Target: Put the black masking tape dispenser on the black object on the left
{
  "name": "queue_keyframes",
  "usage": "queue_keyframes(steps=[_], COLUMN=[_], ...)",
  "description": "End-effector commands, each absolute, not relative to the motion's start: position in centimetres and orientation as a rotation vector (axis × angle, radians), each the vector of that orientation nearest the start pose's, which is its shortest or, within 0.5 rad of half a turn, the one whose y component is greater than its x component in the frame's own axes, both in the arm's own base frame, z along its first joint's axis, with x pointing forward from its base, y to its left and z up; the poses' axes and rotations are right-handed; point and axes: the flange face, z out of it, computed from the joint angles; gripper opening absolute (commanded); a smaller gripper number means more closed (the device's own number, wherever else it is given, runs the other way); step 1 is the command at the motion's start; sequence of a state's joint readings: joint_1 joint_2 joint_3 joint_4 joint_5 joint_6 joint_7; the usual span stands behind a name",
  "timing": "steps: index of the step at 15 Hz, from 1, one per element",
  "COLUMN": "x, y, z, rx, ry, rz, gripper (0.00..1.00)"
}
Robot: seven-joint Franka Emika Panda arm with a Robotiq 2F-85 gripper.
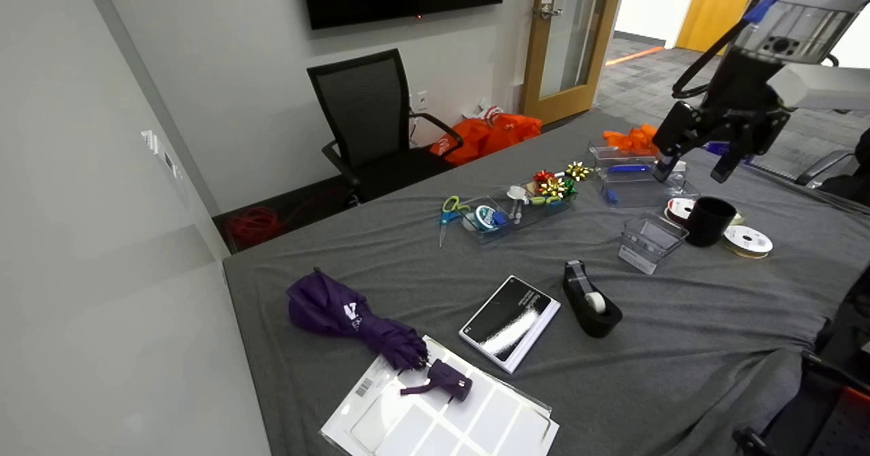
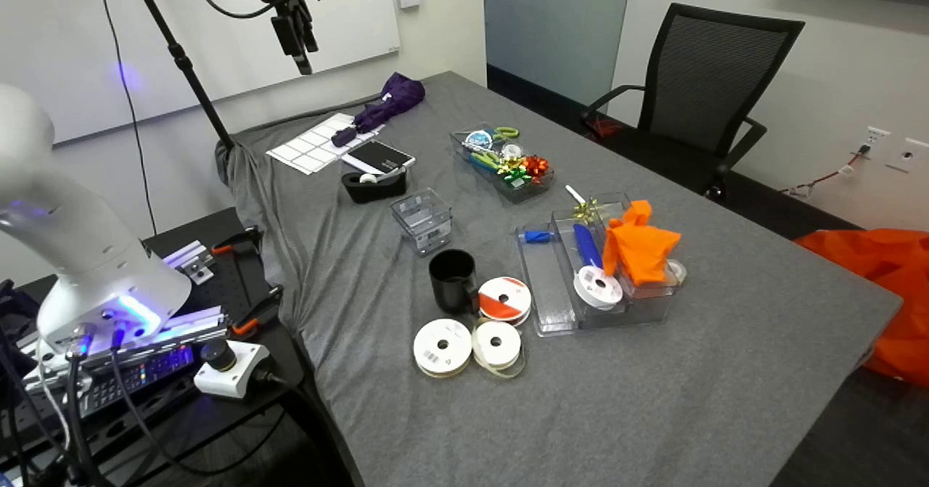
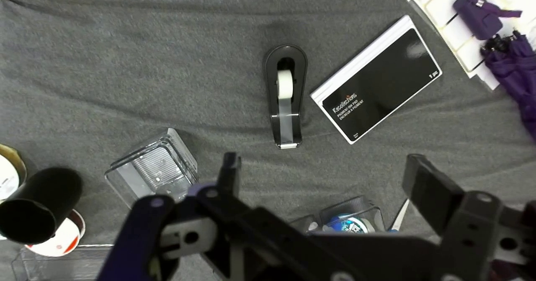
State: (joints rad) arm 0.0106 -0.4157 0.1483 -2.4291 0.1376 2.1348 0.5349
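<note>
The black masking tape dispenser [image 1: 603, 323] stands on the grey cloth with a white tape roll in it. It also shows in an exterior view [image 2: 374, 189] and upright in the middle of the wrist view [image 3: 298, 92]. The black object [image 1: 510, 317], a flat slab with a glossy black face and white edges, lies beside the dispenser, apart from it. It shows in an exterior view [image 2: 379, 156], partly behind the dispenser, and in the wrist view [image 3: 381, 84]. My gripper [image 1: 693, 172] is open and empty, high above the table, in both exterior views [image 2: 305, 59] and the wrist view [image 3: 324, 159].
A clear small bin [image 1: 652, 240], a black mug [image 1: 709, 222] and ribbon spools [image 2: 443, 347] stand near the dispenser. A purple umbrella [image 1: 346, 313] and white printed sheets [image 1: 469, 435] lie past the black object. Clear trays [image 2: 551, 313] hold craft items. Scissors [image 1: 446, 221] lie nearby.
</note>
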Motion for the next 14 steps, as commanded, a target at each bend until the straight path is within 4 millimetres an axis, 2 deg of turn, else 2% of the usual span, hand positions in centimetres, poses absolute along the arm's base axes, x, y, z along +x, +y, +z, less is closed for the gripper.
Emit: queue_keyframes(steps=[1,2,5,9,14], x=[42.5,42.5,45.1,48.2,51.7], y=[7.7,7.7,9.3,10.6,10.7], z=[46.9,46.9,43.2,38.2,32.2], rx=[-2.964,-2.964,-3.095,-3.182,-3.252], ry=[0.682,0.681,0.753,0.78,0.639], rz=[-0.14,-0.141,-0.105,-0.021,0.02], gripper=[1.0,1.0,1.0,1.0,1.0])
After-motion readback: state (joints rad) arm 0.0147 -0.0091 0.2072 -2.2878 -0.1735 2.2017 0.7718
